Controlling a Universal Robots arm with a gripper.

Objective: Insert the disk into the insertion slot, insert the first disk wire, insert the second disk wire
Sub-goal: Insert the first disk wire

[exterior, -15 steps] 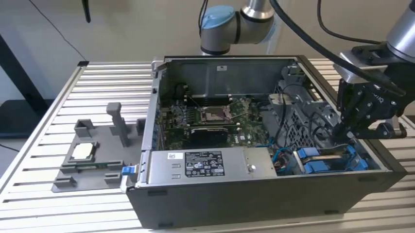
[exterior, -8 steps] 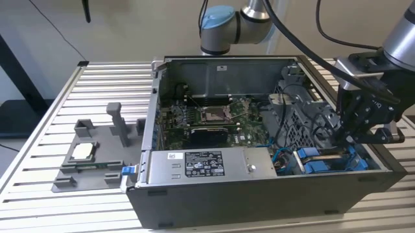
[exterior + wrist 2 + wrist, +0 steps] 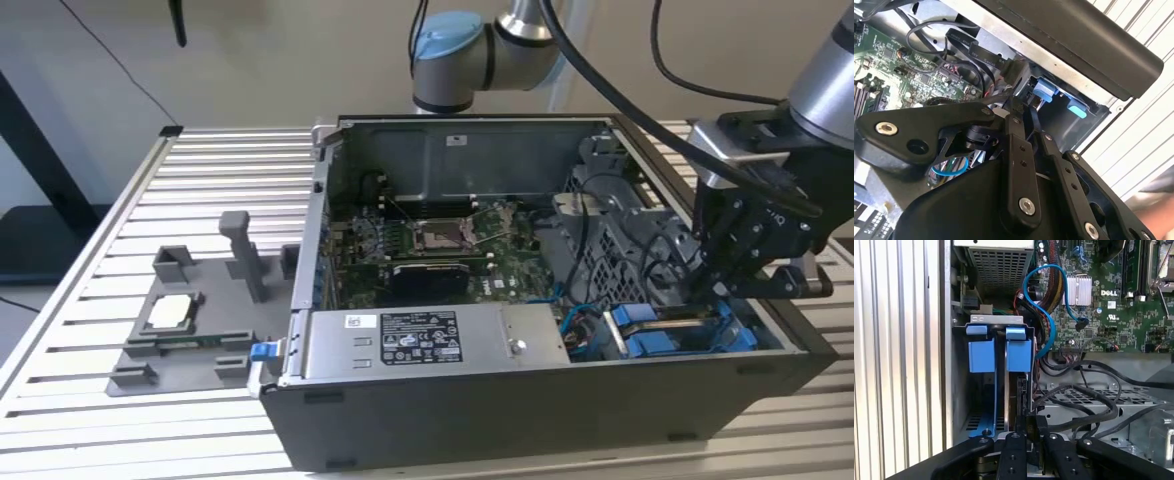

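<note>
Claw (image 3: 1032, 422): drawn nearly together beside the disk (image 3: 1019, 356); what it holds, we cannot tell.
Technique: we stay square to the insertion slot (image 3: 959, 390), pressing gently.

Grey robot arm (image 3: 830, 70) descends from the exterior view's upper right corner, its black gripper (image 3: 727, 285) pointing down at middle right, fingers (image 3: 1016, 145) drawn close together

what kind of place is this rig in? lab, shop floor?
Most likely a robotics lab bench for PC assembly: an open computer case sits on a slotted aluminium table, a grey parts fixture beside it, a robot arm reaching in.
</note>
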